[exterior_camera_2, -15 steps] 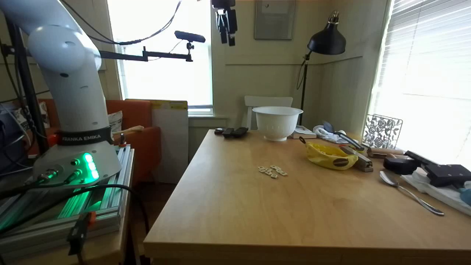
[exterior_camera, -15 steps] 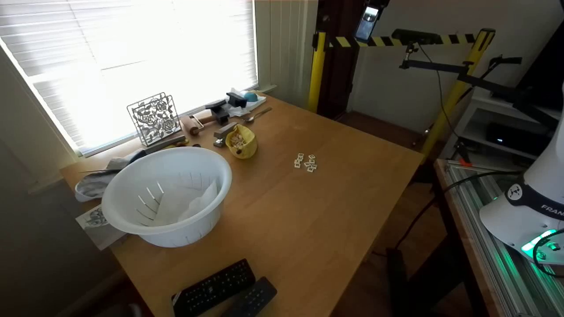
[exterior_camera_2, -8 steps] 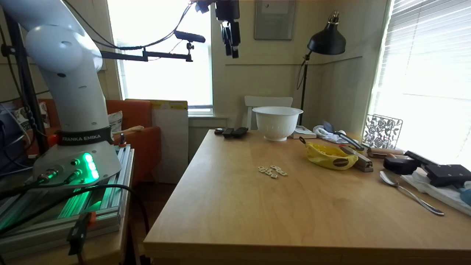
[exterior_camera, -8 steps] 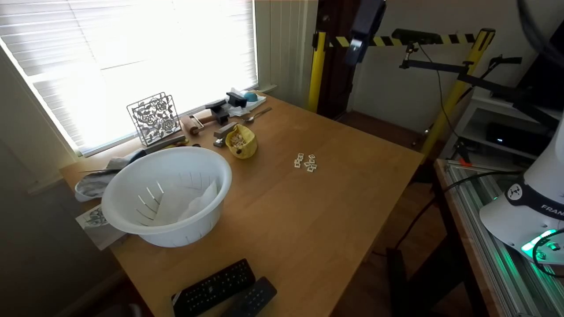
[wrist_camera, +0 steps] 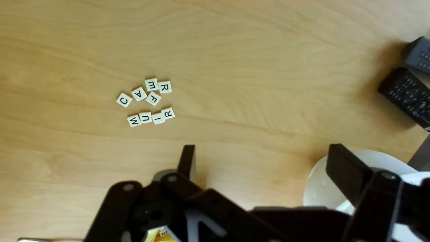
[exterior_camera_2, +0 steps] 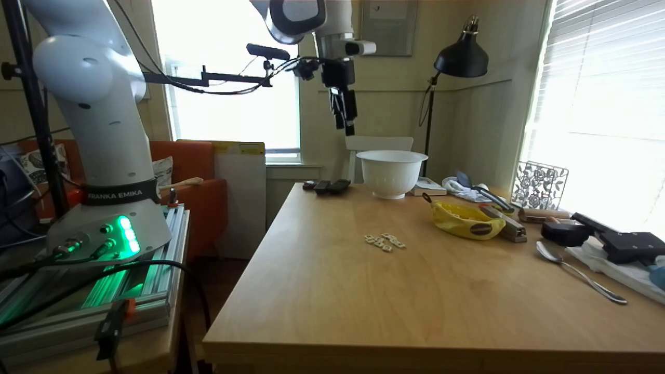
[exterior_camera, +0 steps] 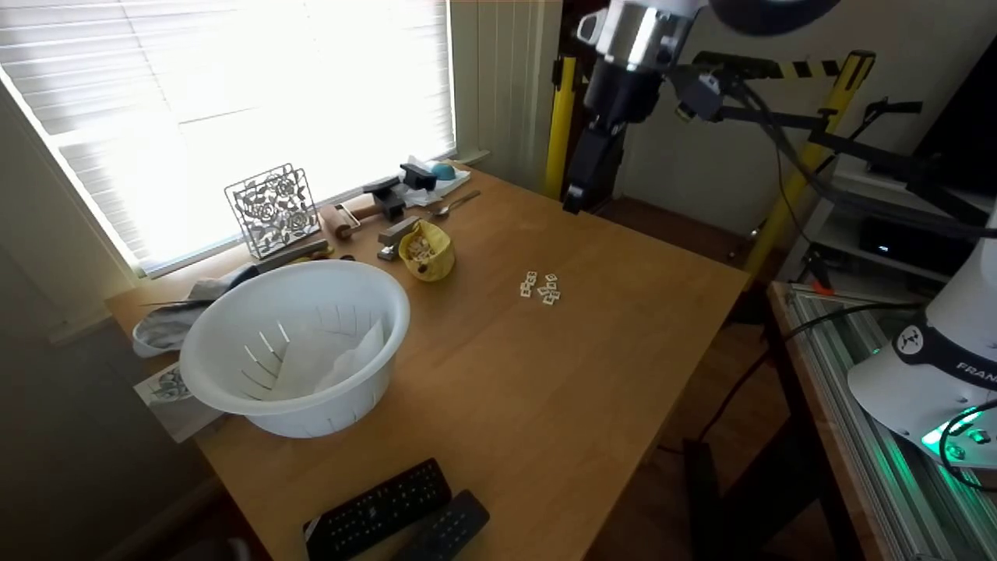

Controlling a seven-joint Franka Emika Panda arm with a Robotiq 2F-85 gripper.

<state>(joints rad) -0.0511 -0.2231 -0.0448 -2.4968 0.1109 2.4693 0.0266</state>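
The Robotiq gripper [wrist_camera: 263,158] hung above the wooden table [wrist_camera: 252,67], jaws wide apart — letter tiles [wrist_camera: 153,98] lay at ten o'clock in the wrist view.

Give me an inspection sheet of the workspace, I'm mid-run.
Surface: wooden tabletop, light brown, grain showing.
Main things: nine letter tiles, face up, two loose groups.
Clutter: white slotted bowl, black remote controls, yellow banana-shaped pouch holding more tiles, metal spoon.
End effector: open, above the tabletop; nothing seen in its grasp.
Cables: black cable curving past the arm base; cable bundle hanging near the end effector.
Surroundings: blind-covered window, black lamp, white chair.
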